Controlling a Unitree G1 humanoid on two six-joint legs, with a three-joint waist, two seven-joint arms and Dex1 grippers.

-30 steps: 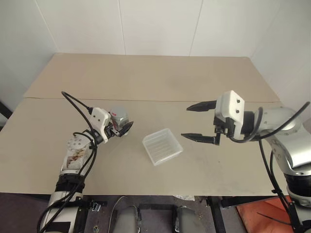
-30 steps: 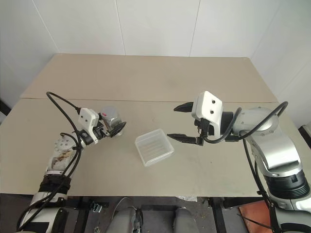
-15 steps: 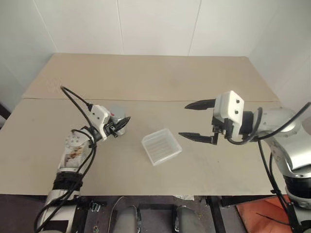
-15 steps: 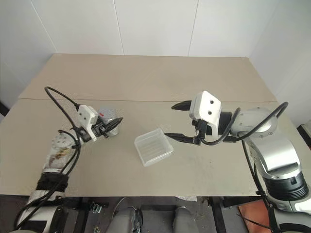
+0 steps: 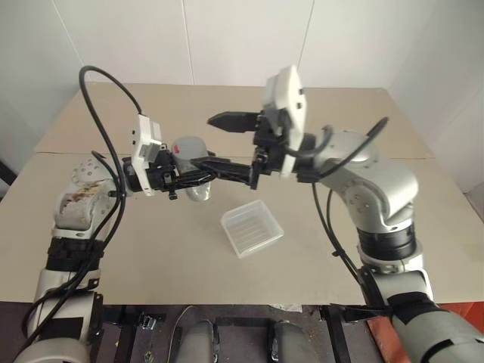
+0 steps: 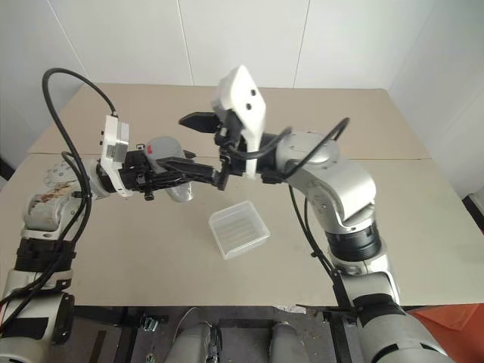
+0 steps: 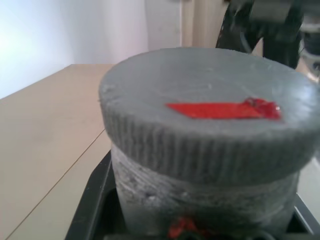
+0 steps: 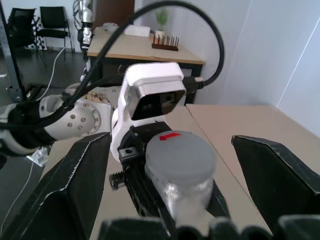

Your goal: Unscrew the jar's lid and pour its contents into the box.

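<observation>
The box lay nearest on the surface. Above and behind it, the left end effector clamped the jar, lid on, between the right end effector's wide-spread fingers.

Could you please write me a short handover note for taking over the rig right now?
Left gripper: shut on the jar, held up above the table.
Right gripper: open, its fingers either side of the jar's top, not closed on it.
Lid: grey, with a red mark on top, on the jar.
Box: on the table below the grippers, nothing in it.
Done: jar picked up and presented to the right gripper.
Left: grip the lid, unscrew it, pour the contents into the box.
</observation>
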